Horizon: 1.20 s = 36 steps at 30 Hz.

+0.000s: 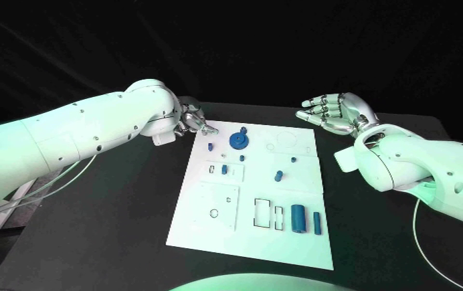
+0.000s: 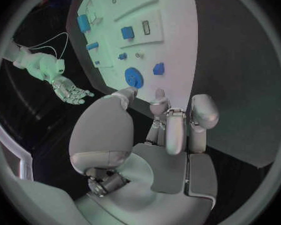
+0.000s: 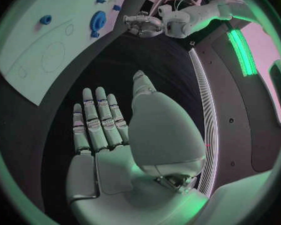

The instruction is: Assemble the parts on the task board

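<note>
The white task board (image 1: 241, 237) lies in the middle of the black table. A round blue part (image 1: 237, 142) sits near its far edge, with small blue parts (image 1: 278, 175) further in and a blue cylinder (image 1: 298, 219) near the front right. My left hand (image 1: 193, 122) hovers at the board's far left corner, fingers half curled and apart, holding nothing. In the left wrist view its thumb tip points at the round blue part (image 2: 133, 77). My right hand (image 1: 333, 112) is raised past the far right corner, palm inward, fingers straight and empty (image 3: 109, 130).
Empty recesses (image 1: 262, 212) outlined in black mark the board's near half. Bare black table (image 1: 116, 224) surrounds the board (image 3: 34, 30). A white cable (image 1: 58, 184) hangs under my left arm. The right wrist view shows my left hand (image 3: 143, 25) across the table.
</note>
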Available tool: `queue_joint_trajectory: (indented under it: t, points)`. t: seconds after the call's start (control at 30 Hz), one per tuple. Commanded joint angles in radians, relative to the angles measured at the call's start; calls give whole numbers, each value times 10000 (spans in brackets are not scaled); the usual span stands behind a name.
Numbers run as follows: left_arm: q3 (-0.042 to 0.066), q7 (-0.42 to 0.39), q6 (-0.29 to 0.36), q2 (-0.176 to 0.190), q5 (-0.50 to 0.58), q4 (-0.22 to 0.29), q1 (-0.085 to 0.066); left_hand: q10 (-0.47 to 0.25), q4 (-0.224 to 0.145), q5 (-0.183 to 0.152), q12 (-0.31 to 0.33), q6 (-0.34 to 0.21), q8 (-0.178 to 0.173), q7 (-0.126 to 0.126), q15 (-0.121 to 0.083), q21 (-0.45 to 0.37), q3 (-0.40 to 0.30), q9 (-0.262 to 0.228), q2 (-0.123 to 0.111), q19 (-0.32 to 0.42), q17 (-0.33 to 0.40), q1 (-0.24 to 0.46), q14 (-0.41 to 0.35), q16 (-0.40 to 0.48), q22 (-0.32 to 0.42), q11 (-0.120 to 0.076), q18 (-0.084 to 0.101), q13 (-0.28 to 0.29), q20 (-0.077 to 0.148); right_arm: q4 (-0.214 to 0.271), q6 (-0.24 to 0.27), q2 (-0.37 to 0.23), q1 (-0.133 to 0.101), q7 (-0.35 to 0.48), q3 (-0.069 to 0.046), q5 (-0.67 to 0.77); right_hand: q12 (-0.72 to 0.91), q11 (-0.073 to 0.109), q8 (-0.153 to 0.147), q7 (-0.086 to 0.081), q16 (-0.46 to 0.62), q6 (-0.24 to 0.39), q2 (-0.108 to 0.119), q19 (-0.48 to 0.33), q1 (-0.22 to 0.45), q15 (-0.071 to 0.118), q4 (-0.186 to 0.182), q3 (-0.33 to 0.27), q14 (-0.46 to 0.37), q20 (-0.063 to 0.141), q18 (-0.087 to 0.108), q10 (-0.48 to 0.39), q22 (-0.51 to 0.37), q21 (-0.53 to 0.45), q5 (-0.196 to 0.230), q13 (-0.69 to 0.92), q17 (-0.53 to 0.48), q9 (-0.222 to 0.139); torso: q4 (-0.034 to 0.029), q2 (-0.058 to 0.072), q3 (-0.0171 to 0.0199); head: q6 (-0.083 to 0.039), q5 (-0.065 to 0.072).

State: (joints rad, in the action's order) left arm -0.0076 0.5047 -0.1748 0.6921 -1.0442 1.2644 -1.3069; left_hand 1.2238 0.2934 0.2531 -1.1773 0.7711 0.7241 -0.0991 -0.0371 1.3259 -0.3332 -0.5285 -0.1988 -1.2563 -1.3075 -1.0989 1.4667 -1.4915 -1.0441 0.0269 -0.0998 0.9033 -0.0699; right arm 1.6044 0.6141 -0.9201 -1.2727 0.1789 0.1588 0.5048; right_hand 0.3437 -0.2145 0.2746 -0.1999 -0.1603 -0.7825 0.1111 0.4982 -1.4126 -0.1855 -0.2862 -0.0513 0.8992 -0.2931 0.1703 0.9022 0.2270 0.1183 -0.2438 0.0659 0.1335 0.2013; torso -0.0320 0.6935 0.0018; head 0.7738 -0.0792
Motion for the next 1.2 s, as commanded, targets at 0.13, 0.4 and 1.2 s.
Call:
queue_joint_trajectory:
  t: [0.13,0.4,1.2]
  points:
    - [-116,-117,-673,-325,-61,-462,-10,-32,-1,-9,-29,108,71,2,-3,-31,81,16,62,18,-764,48,533,39,4,-30,-104,-11,-44,-18,-405,44,19,426,2,-173,29,48,66,-695,-77,2,-153,891,-40,43,17,87,138,12,42,-31,261,301,13,-14,-25,-32,10,-3,8,20,-40]
    - [-253,-88,-931,-652,-117,-967,-3,-49,4,-16,-23,151,84,16,-13,-34,114,23,113,24,-749,90,526,47,9,-41,-106,-34,-36,-17,-420,67,25,478,3,-212,27,51,68,-692,-80,-4,-166,938,-51,46,19,96,148,13,44,-25,268,318,12,-14,-27,-35,16,14,6,25,-65]
    - [-400,-13,-1681,-980,-137,-1336,15,-54,-13,-18,-63,384,194,102,-66,-45,169,27,401,47,-752,119,520,45,18,-110,-109,-33,5,-48,-291,97,30,425,3,-220,4,38,52,-704,-39,20,-196,503,-12,20,-11,105,90,12,6,-45,58,180,14,-18,-58,-60,9,-16,16,87,-114]
